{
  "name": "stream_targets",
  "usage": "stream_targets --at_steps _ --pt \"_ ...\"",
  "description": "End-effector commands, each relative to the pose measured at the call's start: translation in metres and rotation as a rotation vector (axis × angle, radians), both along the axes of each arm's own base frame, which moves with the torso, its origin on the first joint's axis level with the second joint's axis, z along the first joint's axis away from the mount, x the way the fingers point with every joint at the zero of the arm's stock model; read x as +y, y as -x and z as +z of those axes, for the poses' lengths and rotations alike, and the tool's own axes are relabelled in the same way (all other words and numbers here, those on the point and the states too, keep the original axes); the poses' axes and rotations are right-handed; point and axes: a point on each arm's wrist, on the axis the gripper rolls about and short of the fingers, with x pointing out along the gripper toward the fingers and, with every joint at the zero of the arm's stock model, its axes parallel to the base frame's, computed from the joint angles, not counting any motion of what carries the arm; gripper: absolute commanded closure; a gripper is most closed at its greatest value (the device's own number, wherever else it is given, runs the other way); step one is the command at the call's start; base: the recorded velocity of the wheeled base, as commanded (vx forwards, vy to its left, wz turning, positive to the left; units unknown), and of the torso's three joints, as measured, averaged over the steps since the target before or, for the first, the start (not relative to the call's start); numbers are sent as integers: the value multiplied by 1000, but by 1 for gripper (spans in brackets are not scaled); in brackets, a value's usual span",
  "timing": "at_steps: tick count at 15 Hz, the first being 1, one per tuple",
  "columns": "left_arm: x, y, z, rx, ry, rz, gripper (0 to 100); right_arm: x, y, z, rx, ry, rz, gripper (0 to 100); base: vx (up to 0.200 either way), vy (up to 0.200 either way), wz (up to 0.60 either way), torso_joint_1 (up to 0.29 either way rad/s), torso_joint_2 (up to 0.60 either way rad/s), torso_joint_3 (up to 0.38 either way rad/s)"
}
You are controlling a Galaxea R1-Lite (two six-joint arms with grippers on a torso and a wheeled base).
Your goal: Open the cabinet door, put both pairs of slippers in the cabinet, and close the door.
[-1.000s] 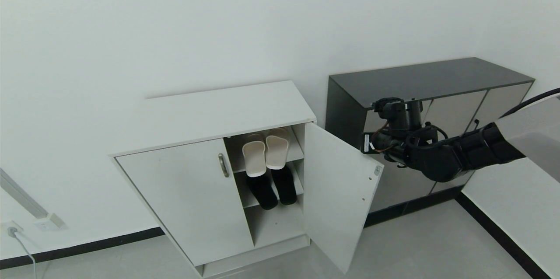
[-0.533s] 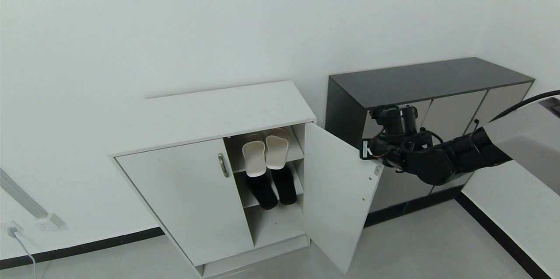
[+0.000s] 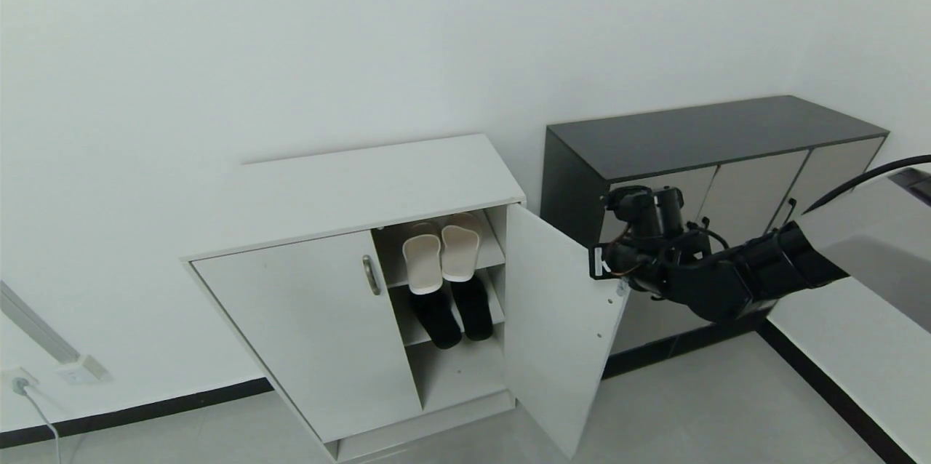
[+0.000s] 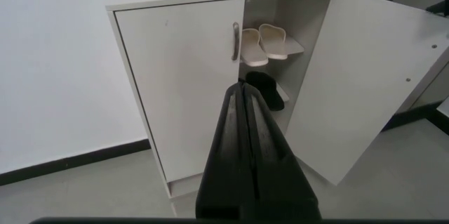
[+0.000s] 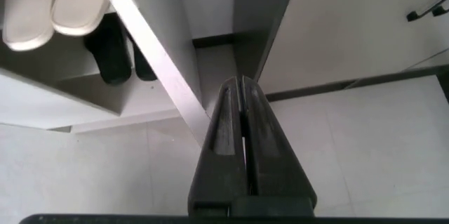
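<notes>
**Head view.** The cabinet (image 3: pixel 364 188) stands against the wall (image 3: pixel 364 35) on a tiled floor (image 3: pixel 691 406). Its right door (image 3: pixel 560 333) is swung open. The white slippers (image 3: pixel 441 254) lie on the upper shelf and the black slippers (image 3: pixel 454 311) on the shelf below, so closing the door looks to be the one step left. The right claw (image 3: pixel 609 264) sits at the upper free corner of the door, apparently touching it. A dark cabinet (image 3: pixel 713 129) stands just beside, behind the arm.

**Left wrist view.** The left claw (image 4: pixel 238 87) is clenched on nothing. It hangs well apart from the cabinet front, facing the shut left door and its handle (image 4: pixel 236 40).

**Right wrist view.** The right claw is clenched and empty, its tip against the edge of the door.

**Handling.** The door is probably a stiff, light panel that swings freely on its hinges.
- No grasp is needed.
- Push on the outer face near the free edge, far from the hinges, for best leverage.
- The smooth face may let the claw slide.
- Both pairs overhang their shelves and could foul the closing door.
</notes>
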Motion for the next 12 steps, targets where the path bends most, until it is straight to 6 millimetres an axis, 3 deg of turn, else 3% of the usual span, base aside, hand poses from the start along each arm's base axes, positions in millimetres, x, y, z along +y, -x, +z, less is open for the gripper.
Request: stream_targets --at_steps 1,5,7,12 --pt "0 0 0 2 0 1 100 13 16 4 0 1 45 100 0 0 0 0 0 0" --pt "0 0 0 1 0 1 100 43 64 18 -24 -12 170 100 0 0 0 0 0 0" --pt "0 0 0 2 0 1 100 46 79 20 -62 21 222 100 0 0 0 0 0 0" --pt "0 0 0 1 0 1 100 46 88 22 -86 23 249 100 0 0 0 0 0 0"
